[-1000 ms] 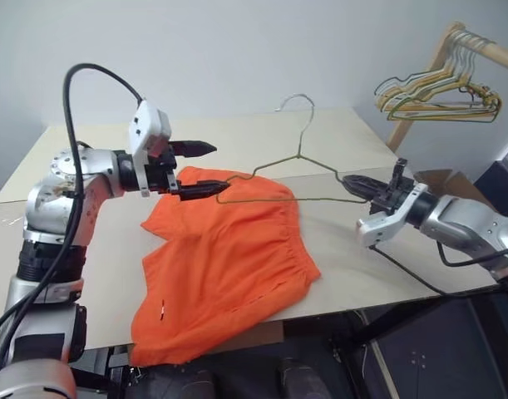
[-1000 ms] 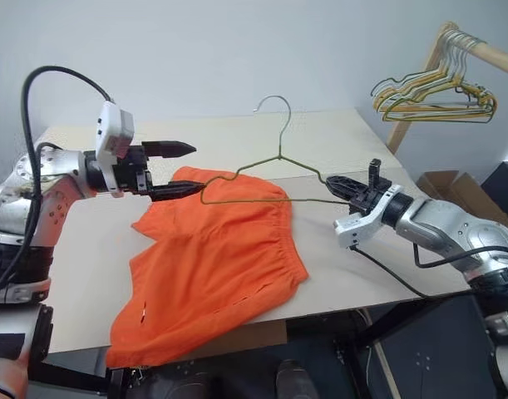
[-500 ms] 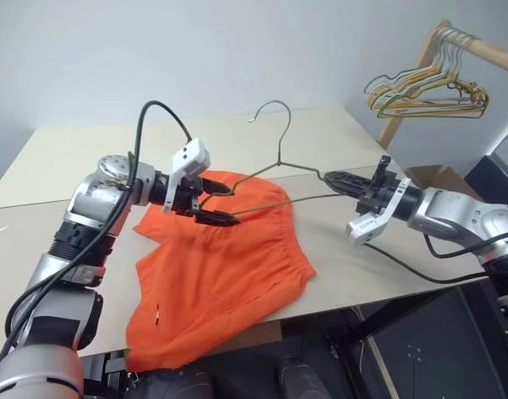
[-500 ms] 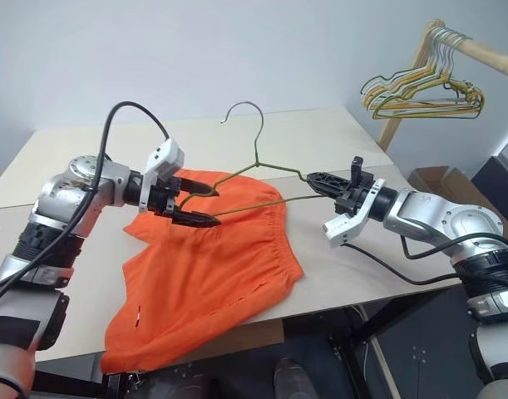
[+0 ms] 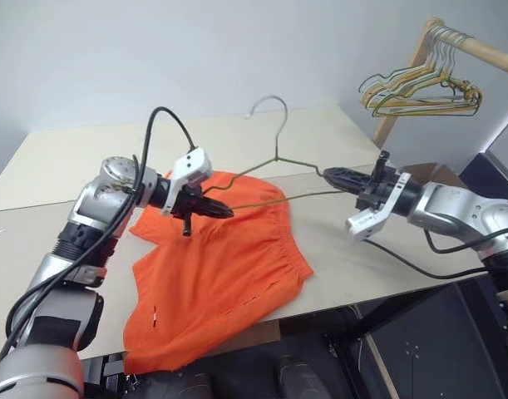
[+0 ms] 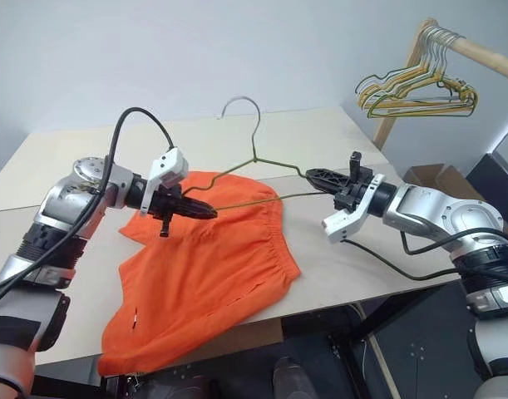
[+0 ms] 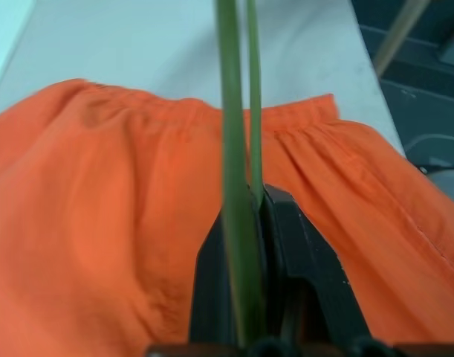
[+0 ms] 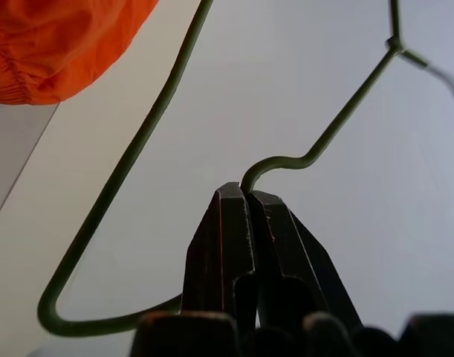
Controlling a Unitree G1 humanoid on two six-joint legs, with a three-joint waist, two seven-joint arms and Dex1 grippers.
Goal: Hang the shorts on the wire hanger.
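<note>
The orange shorts [image 5: 224, 270] lie flat on the table [image 5: 62, 162], one leg drooping over the front edge. Above their waistband [image 7: 212, 111] the olive wire hanger [image 5: 280, 161] is held in the air, its hook [image 5: 270, 103] pointing up and away. My left gripper [image 5: 226, 213] is shut on the hanger's left corner, and the left wrist view shows the wire [image 7: 238, 223] pinched between the black fingers [image 7: 301, 245]. On the right, my right gripper [image 5: 329, 173] is shut on the hanger's other corner, with the bend [image 8: 275, 163] clamped at its tips.
A wooden rack [image 5: 478, 51] at the back right carries a bunch of yellow, green and pale hangers [image 5: 420, 90]. A cardboard box [image 6: 421, 175] sits beyond the table's right side. Bare tabletop lies behind and to the right of the shorts.
My left gripper was open beside the hanger's left end; it has dropped a little and shut on the wire. The right gripper keeps its hold. The camera view has shifted.
</note>
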